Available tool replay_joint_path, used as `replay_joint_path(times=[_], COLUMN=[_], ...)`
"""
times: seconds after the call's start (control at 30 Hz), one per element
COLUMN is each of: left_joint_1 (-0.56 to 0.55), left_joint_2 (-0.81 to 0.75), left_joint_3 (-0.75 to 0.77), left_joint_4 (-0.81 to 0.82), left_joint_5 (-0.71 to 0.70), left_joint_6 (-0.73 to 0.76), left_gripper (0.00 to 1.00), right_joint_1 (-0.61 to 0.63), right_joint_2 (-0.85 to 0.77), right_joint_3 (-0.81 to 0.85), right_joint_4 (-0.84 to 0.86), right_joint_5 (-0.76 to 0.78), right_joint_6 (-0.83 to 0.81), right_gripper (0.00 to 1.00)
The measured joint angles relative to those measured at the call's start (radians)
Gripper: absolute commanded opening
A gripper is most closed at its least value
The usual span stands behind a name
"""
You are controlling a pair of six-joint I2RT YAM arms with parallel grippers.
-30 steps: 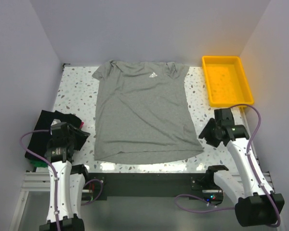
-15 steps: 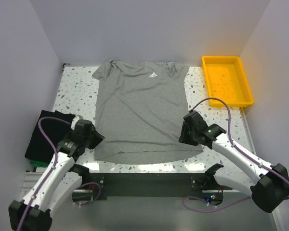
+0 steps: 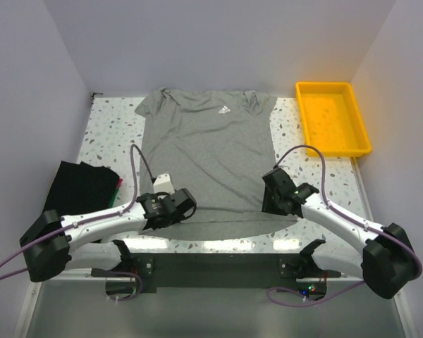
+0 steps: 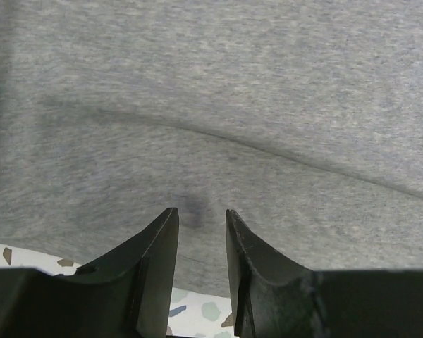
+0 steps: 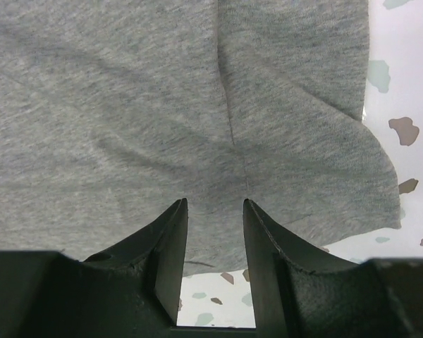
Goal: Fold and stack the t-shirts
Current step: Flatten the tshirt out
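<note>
A heather-grey t-shirt (image 3: 208,158) with a small white chest logo lies flat, face up, in the middle of the table. My left gripper (image 3: 178,206) hovers over its bottom-left hem, jaws apart, with grey fabric (image 4: 218,127) under the tips and nothing pinched (image 4: 199,213). Over the bottom-right hem my right gripper (image 3: 273,191) stands open too; the hem corner (image 5: 366,197) spreads just beyond its tips (image 5: 213,203). A folded black t-shirt (image 3: 81,189) rests at the left edge of the table.
A yellow plastic tray (image 3: 358,116) sits at the back right corner. Speckled white tabletop (image 3: 106,134) shows on both sides of the grey shirt and along the near edge (image 5: 218,299). White walls close in the back and sides.
Both arms have swung in from the table's sides to the grey shirt's bottom hem, the left from beside the black shirt, the right from near the tray. Both grippers' jaws have narrowed somewhat.
</note>
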Motion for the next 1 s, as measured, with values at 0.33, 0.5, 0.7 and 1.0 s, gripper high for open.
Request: replay_joint_path(times=[0.33,0.5,0.7,1.0], left_joint_1=[-0.042,-0.055,-0.058,-0.061], left_joint_2=[0.115,0.13,0.133,0.154], left_joint_3=[0.039,0.039,0.039,0.019], left_joint_4=[0.0,0.001,0.001,0.016], left_joint_5=[-0.072,-0.072,-0.073,-0.075], left_joint_6=[-0.011,-0.026,-0.027,-0.027], left_gripper=[0.38,0.38,0.36,0.34], right_joint_1=[0.0,0.0,-0.004,-0.005], right_joint_2=[0.008,-0.019,-0.055,-0.053], right_joint_3=[-0.005,-0.001,0.108,0.172], right_joint_4=[0.032,-0.002,-0.085,-0.101], right_joint_5=[0.016,0.093,0.188,0.181], right_joint_6=[-0.008,-0.002,-0.012,-0.034], right_gripper=[0.43,0.46,0.46,0.46])
